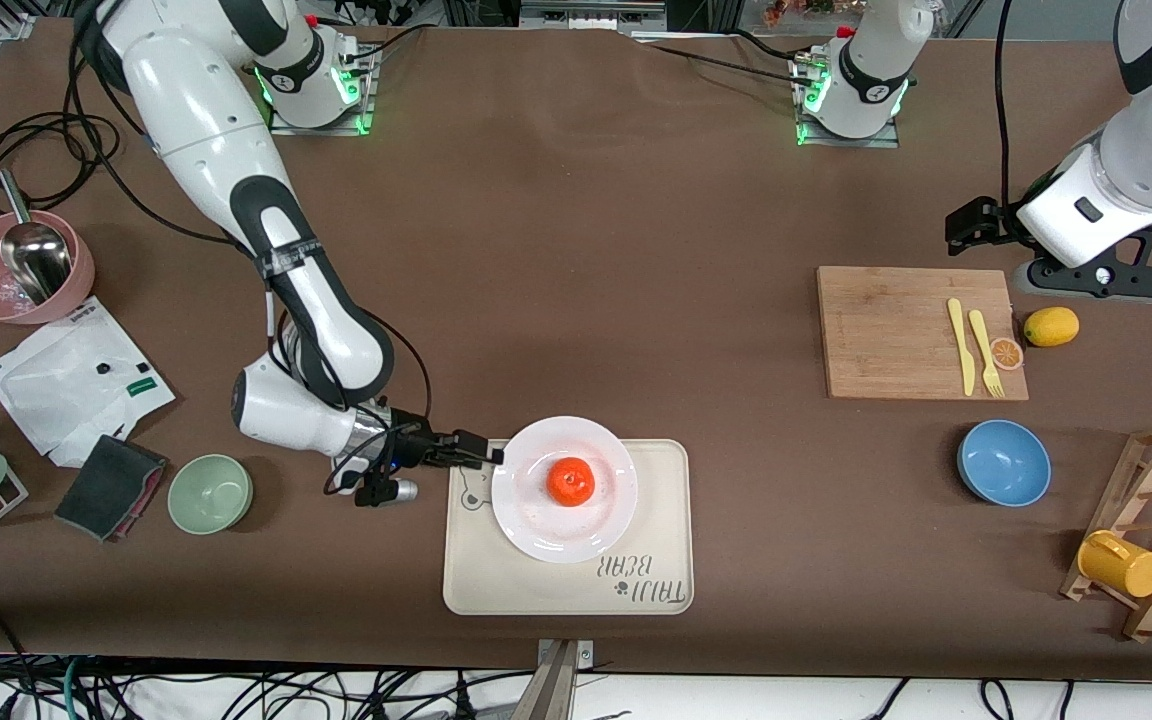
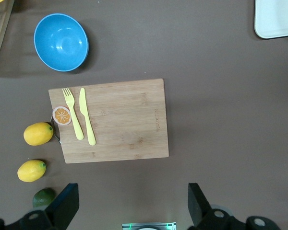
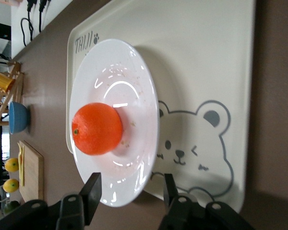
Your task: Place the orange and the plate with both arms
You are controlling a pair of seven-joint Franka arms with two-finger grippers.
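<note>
Orange sits on the plate; right wrist view shows the right claw parted astride its rim; left claw hangs released over the table.

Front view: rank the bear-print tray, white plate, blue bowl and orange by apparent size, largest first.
1. Bear-print tray
2. White plate
3. Blue bowl
4. Orange
All lie about equally near the camera, so the ranking holds.

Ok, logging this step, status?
Right gripper open at plate rim. Orange on plate, plate on tray. Left gripper open, waiting over table.
</note>
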